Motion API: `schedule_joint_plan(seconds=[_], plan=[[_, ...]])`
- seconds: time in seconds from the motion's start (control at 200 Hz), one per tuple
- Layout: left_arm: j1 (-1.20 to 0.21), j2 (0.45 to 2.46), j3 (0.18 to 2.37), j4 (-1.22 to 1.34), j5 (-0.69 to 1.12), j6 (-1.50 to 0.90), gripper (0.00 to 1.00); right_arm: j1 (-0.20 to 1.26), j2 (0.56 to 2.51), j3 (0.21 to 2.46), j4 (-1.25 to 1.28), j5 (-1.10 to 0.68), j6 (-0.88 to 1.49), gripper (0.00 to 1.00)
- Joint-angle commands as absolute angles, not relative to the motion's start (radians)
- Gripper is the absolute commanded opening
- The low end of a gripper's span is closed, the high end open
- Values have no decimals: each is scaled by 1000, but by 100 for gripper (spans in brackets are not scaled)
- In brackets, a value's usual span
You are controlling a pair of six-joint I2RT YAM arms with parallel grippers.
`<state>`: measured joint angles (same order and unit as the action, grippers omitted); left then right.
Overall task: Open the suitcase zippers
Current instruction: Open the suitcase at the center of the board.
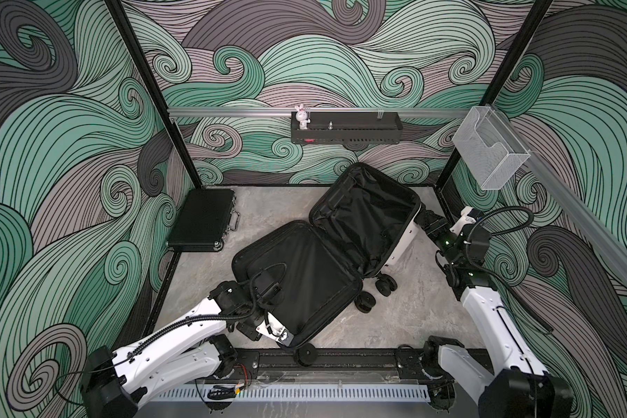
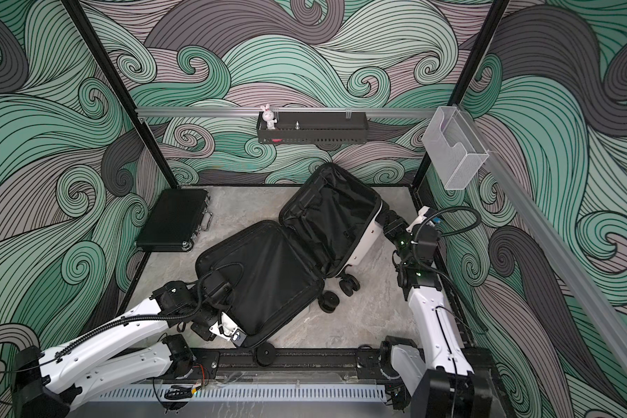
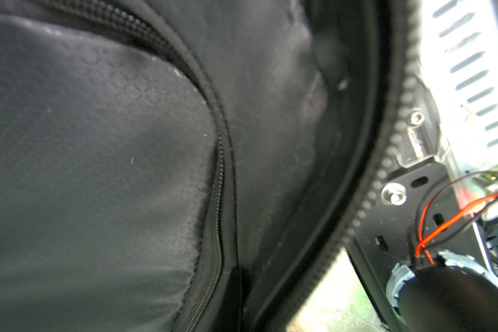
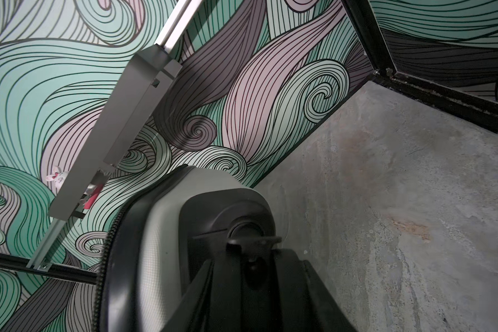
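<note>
Small white hard-shell wheeled suitcase [image 1: 341, 224] splayed open mid grey stone-look worktop [image 1: 395, 315], black zipper band [image 3: 385, 161] parted. Left gripper [image 1: 281, 334] clenched at front-edge corner, likely steadying; right gripper [image 1: 426, 219] against shell, grip untellable.

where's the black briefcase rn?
In both top views the black briefcase lies flat in the far-left corner of the table, clear of the open suitcase.

Both top views: high up, looking down, same whole scene. Wrist cams v. close on suitcase [image 3: 98, 172].
</note>
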<state>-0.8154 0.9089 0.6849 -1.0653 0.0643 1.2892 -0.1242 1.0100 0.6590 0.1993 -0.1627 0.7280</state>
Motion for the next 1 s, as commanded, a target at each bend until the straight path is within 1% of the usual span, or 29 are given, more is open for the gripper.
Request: schedule_joint_plan(seconds=[0.0,0.42,0.555,0.706,0.856,0.996], plan=[[-809,915,743,-927,92,1110,0,-110,1080,694,230,-164,673,0],[-819,924,751,-900,134,1094,0,-109,1432,788,437,-196,724,0],[-820,942,760,-894,144,1090,0,-109,1527,820,483,-181,734,0],[-824,960,764,-872,158,1080,0,-112,1628,838,530,-163,739,4],[-825,971,761,-831,191,1069,0,-113,1718,855,557,-159,768,13],[-829,986,765,-814,217,1056,0,-115,1788,858,602,-159,805,13]])
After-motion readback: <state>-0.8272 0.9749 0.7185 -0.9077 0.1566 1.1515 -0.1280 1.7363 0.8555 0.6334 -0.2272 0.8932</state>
